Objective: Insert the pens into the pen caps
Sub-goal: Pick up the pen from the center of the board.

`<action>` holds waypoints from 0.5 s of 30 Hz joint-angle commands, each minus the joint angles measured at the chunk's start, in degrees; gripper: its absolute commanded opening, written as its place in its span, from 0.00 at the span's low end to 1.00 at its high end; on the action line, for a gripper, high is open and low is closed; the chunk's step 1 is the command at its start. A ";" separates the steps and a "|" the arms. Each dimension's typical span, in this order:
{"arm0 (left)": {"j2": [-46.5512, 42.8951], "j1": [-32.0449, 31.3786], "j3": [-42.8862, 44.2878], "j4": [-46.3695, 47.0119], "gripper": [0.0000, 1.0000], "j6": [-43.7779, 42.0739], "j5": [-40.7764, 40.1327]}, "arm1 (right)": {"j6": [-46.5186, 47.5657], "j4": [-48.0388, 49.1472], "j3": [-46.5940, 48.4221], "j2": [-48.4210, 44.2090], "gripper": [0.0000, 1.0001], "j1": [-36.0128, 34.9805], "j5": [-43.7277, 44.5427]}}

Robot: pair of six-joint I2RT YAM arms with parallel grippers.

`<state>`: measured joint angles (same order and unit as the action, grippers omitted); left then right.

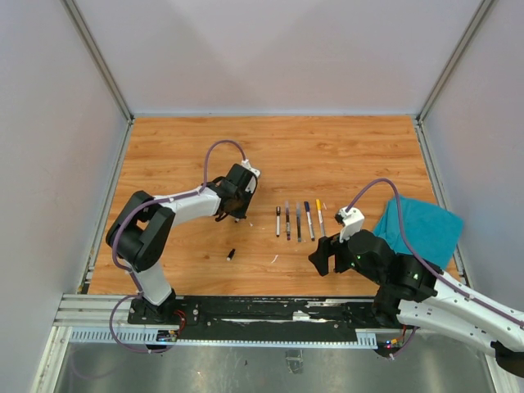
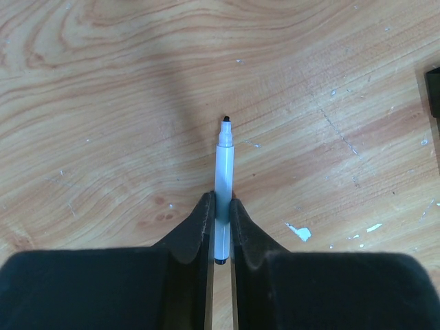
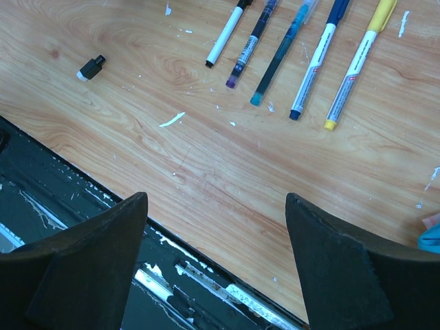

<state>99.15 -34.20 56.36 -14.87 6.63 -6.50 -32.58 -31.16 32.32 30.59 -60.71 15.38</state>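
Observation:
In the left wrist view my left gripper (image 2: 220, 206) is shut on a pale white pen (image 2: 225, 161), whose black tip points away over the wood. Seen from above, the left gripper (image 1: 237, 214) is left of a row of several pens (image 1: 298, 222). The right wrist view shows that row: white (image 3: 225, 36), dark purple (image 3: 249, 48), teal (image 3: 278, 58), blue-and-white (image 3: 316, 65) and yellow (image 3: 357, 65). One small black pen cap (image 1: 231, 255) lies alone, nearer the front (image 3: 91, 67). My right gripper (image 3: 216, 199) stands open and holds nothing, over the wood just in front of the row's right end.
A teal cloth (image 1: 417, 229) lies at the right of the table. A white scrap (image 3: 172, 119) rests on the wood between the cap and the pens. The black rail (image 1: 270, 315) runs along the front edge. A dark thing (image 2: 433, 89) is cut off by the left wrist view's right edge.

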 commanded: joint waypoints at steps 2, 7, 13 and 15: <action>-0.84 0.27 -1.74 -1.23 0.04 1.71 1.91 | 0.24 -0.13 2.45 -0.50 0.82 -0.73 1.06; -4.93 -1.36 -3.77 -0.12 0.01 3.87 0.78 | -0.74 0.29 2.80 0.07 0.82 -0.73 3.56; -12.84 -5.83 -7.62 4.22 0.00 7.00 1.23 | -5.31 8.41 2.08 0.79 0.82 -0.66 3.40; -16.31 -7.72 -9.61 5.90 0.00 8.55 1.11 | -7.76 11.31 1.90 1.70 0.82 -0.64 3.50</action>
<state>89.36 -38.79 49.19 -13.54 11.92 -6.17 -35.18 -27.14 33.21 31.24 -60.71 17.21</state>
